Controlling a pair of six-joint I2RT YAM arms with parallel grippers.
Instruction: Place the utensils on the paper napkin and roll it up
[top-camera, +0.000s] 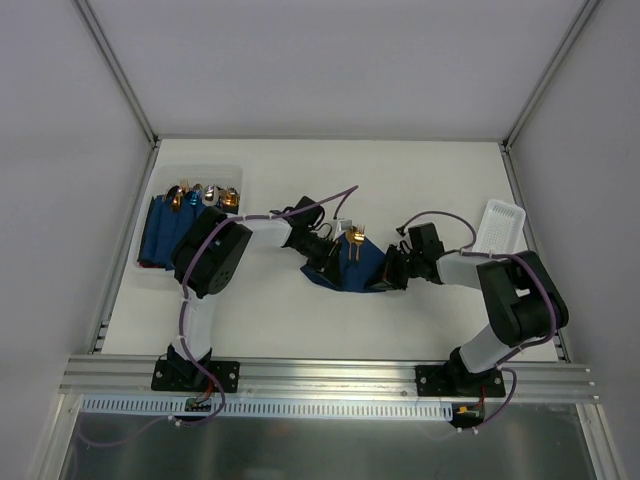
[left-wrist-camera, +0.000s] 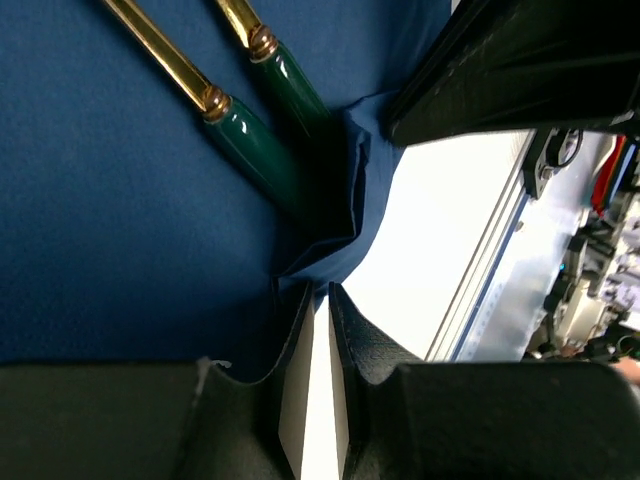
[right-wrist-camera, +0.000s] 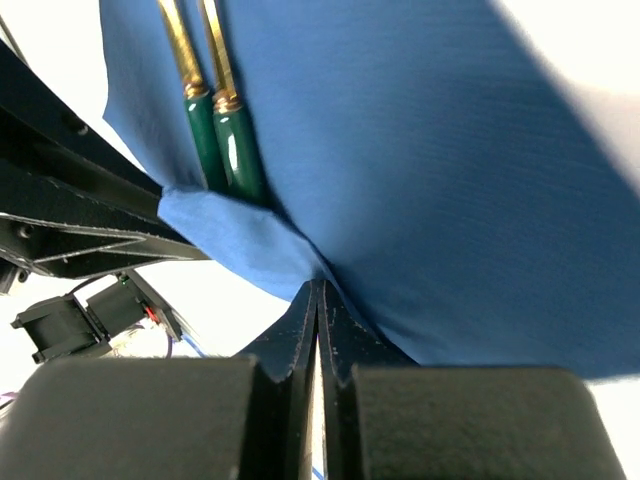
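The paper napkin (top-camera: 362, 268) lies mid-table, its sides lifted. It fills the left wrist view (left-wrist-camera: 120, 230) and the right wrist view (right-wrist-camera: 450, 180). Utensils with dark green handles (left-wrist-camera: 250, 140) and gold shafts lie on it, gold heads (top-camera: 355, 238) poking past its far edge. Two handles (right-wrist-camera: 235, 150) show in the right wrist view, partly under a fold. My left gripper (top-camera: 327, 253) pinches the napkin's near, folded edge at its tips (left-wrist-camera: 320, 288), with a thin gap between the jaws. My right gripper (top-camera: 392, 272) is shut tight on the same edge (right-wrist-camera: 318, 285).
A clear tray (top-camera: 150, 270) at the left holds several dark blue rolls (top-camera: 165, 232) with metallic cutlery heads. A white slotted basket (top-camera: 500, 225) stands at the right. The right arm's black body (left-wrist-camera: 520, 70) is close to the left gripper.
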